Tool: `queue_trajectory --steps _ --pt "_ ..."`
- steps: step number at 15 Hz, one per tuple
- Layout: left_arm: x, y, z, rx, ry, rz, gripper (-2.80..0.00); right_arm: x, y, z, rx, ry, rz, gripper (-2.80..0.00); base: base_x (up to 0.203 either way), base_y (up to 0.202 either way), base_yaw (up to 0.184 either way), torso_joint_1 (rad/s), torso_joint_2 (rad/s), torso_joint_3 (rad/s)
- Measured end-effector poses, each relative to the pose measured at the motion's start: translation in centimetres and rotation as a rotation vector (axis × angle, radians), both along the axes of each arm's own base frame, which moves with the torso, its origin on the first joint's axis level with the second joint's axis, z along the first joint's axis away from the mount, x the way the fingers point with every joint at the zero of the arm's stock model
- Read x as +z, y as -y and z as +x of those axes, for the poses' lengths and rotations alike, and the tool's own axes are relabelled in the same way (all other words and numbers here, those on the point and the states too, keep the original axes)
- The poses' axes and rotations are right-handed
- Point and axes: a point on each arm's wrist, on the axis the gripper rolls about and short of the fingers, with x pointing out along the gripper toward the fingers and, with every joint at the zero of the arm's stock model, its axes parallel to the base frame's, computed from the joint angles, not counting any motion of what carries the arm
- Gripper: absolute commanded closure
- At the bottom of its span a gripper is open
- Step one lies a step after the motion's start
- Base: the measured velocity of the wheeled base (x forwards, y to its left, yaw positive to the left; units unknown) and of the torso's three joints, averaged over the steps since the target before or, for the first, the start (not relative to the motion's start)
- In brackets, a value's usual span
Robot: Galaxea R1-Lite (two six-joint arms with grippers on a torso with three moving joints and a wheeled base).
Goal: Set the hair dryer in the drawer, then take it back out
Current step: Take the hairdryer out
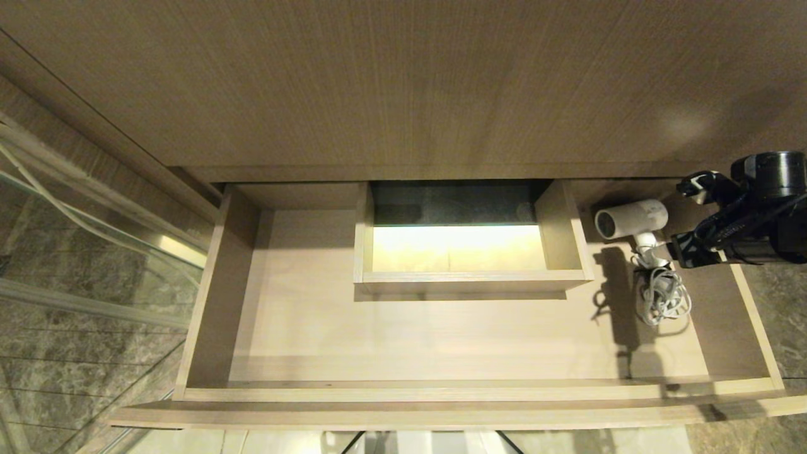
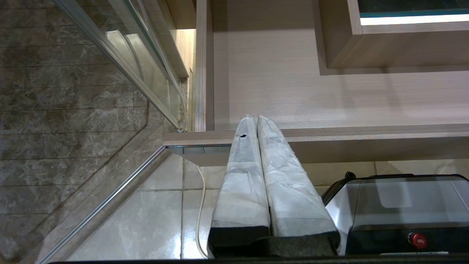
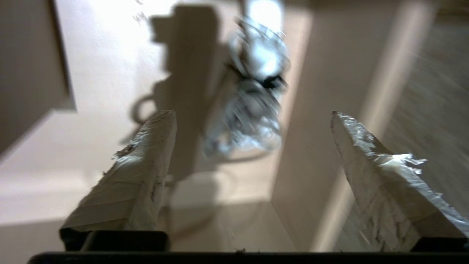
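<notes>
Blurred cord [image 3: 253, 110] in right wrist view

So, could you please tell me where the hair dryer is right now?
In the head view, the hair dryer lies inside the open drawer at its right back corner, between the boxed cut-out and the right gripper.

Your right arm reaches in from the right edge of the head view, its black wrist housing and cabling turned toward the left. The right gripper [image 1: 687, 217], with its pale, tape-wrapped fingers [image 3: 139, 172], has the jaws spread wide apart and nothing between them. Your left gripper [image 2: 254, 119] shows only in its own wrist view, its two grey-white wrapped fingers [image 2: 242, 183] pressed together along their length, holding nothing.
</notes>
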Motion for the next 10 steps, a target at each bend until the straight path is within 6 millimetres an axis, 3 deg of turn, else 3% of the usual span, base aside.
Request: queue_trajectory --steps 5,10 --pt "0.0 0.0 0.0 0.0 0.0 0.0 0.0 -2.0 2.8 4.2 -0.012 0.012 -0.004 -2.8 0.0 0.0 0.0 0.0 0.0 0.0" --pt "0.0 0.0 0.0 0.0 0.0 0.0 0.0 -4.5 5.3 6.6 -0.016 -0.008 0.014 -2.8 0.0 0.0 0.0 0.0 0.0 0.0"
